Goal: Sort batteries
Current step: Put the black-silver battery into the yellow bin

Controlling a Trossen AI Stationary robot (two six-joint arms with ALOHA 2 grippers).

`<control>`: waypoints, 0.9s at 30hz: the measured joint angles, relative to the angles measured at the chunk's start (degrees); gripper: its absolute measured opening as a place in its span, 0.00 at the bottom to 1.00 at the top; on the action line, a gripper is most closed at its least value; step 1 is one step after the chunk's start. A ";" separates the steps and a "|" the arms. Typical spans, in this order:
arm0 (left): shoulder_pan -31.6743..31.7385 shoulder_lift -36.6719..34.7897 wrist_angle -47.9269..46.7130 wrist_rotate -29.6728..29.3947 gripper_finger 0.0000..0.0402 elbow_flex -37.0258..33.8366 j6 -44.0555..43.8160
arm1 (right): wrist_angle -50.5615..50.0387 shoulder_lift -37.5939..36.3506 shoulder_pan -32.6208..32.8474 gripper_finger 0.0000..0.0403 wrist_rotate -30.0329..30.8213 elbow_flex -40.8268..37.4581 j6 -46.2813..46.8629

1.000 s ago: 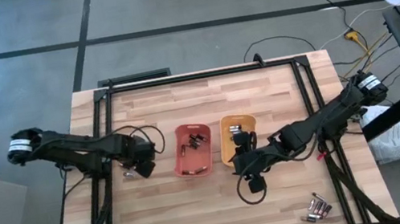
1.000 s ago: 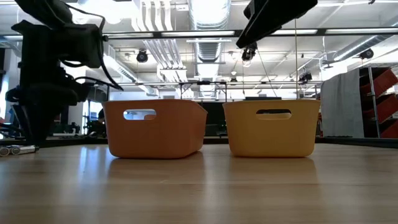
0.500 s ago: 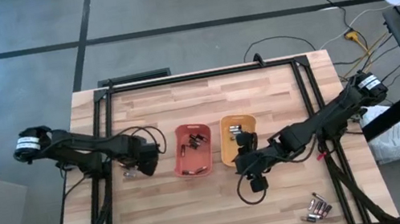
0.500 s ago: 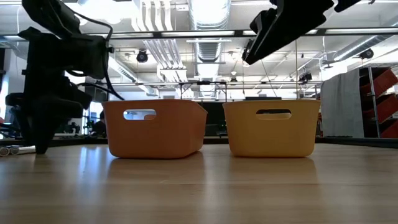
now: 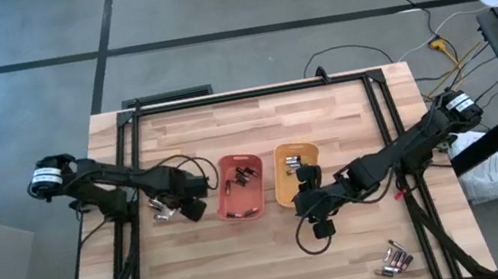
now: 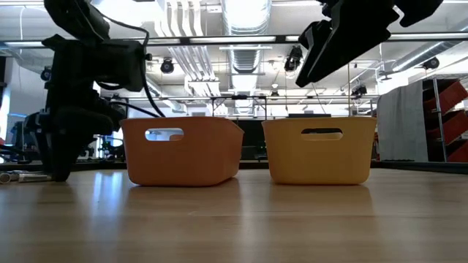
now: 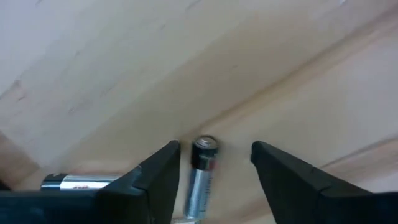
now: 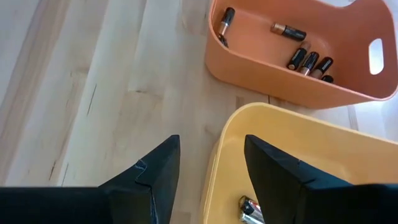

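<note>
Straddling a silvery battery (image 7: 202, 177) on the surface (image 5: 251, 271) left of the orange tray (image 5: 242, 186), the left tool (image 7: 214, 174) stood open and empty, fingers flanking its long axis.

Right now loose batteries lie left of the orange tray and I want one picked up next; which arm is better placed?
Left. The left gripper has open jaws straddling a battery on the table. The right gripper hangs open over the yellow tray.

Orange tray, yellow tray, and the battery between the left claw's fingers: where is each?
orange tray (image 5: 227, 200), high view, on its left rim.
yellow tray (image 5: 280, 177), high view, on its left rim.
battery (image 7: 202, 176), left wrist view, mid-body of the silvery cell.
</note>
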 joint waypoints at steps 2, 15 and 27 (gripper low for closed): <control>0.02 1.63 0.40 0.46 0.42 0.56 0.71 | -0.12 0.00 0.00 0.44 -0.08 -0.28 0.28; -0.09 2.91 0.50 0.40 0.06 2.66 7.45 | -1.78 0.00 0.11 0.41 -0.44 -3.33 5.42; -2.67 -11.14 1.89 -9.75 0.06 6.06 9.49 | -1.86 -0.43 -0.02 0.37 -0.42 -3.33 4.64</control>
